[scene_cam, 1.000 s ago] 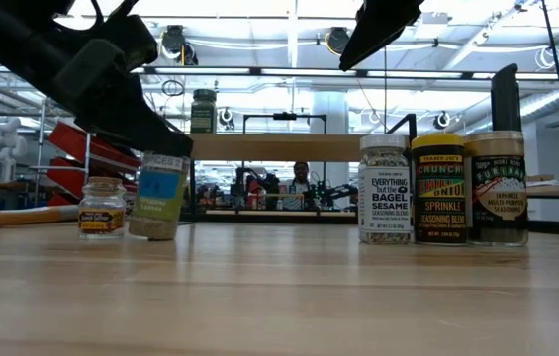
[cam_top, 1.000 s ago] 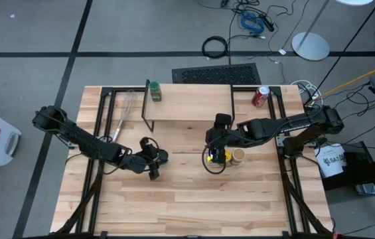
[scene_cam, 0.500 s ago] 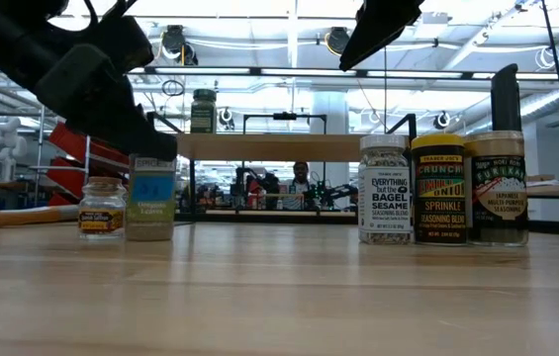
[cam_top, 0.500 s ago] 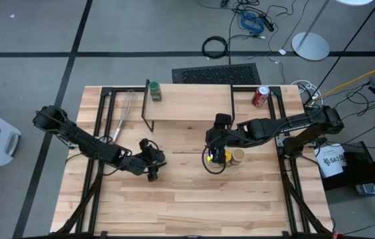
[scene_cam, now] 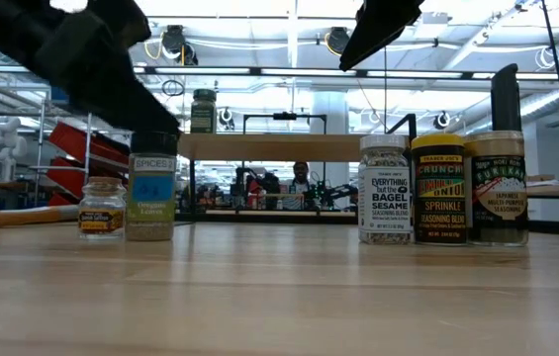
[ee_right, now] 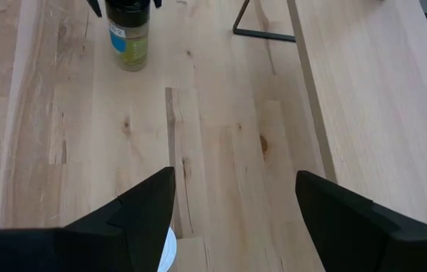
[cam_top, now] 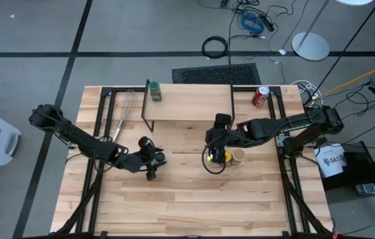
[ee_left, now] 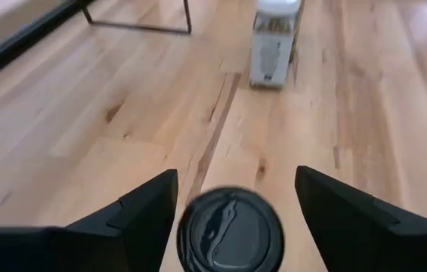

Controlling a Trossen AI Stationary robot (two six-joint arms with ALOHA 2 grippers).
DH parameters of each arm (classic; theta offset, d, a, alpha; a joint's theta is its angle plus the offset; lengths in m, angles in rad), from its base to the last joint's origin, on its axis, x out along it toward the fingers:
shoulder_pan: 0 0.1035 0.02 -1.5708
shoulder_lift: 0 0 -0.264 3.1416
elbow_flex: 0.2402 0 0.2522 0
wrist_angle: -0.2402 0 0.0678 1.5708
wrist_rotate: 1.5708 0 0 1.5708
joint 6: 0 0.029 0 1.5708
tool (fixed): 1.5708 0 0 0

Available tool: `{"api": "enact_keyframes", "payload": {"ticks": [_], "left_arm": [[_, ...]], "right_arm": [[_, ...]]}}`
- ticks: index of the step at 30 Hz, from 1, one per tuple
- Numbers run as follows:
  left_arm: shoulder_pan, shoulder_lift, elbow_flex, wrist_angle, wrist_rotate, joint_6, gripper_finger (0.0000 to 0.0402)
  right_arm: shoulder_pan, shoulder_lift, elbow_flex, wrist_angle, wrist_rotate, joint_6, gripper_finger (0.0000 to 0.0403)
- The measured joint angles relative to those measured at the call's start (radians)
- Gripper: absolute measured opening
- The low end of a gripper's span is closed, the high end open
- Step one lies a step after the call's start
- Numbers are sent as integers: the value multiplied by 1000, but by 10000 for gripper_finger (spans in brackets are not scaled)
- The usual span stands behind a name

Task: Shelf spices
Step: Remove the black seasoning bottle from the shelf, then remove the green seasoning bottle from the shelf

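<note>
High view showed wood tabletop [cam_top: 194, 199] on grey floor; left gripper [cam_top: 152, 159] had opened wide and lifted off dark-lidded jar [scene_cam: 150, 196], right gripper [cam_top: 215, 147] open, empty.

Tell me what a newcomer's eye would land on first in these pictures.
Two dark arms reach inward over the wooden table: the left end effector hangs open over a black-lidded spice jar. The right end effector hangs open above three jars at mid-table. Behind, one green-lidded jar stands on the shelf.
</note>
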Motion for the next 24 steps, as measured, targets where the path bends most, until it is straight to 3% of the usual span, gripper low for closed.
{"api": "enact_keyframes", "payload": {"ticks": [4, 13, 22, 24], "left_arm": [[0, -75, 3, -5, -9, 51, 277], [33, -281, 71, -33, -193, 242, 277], [275, -470, 222, -175, -178, 501, 277], [355, -488, 254, -207, -124, 549, 277]], "right_arm": [[0, 0, 0, 0, 0, 0, 263], [0, 0, 0, 17, 0, 0, 263], [0, 0, 0, 31, 0, -3, 263], [0, 0, 0, 31, 0, -8, 263]]}}
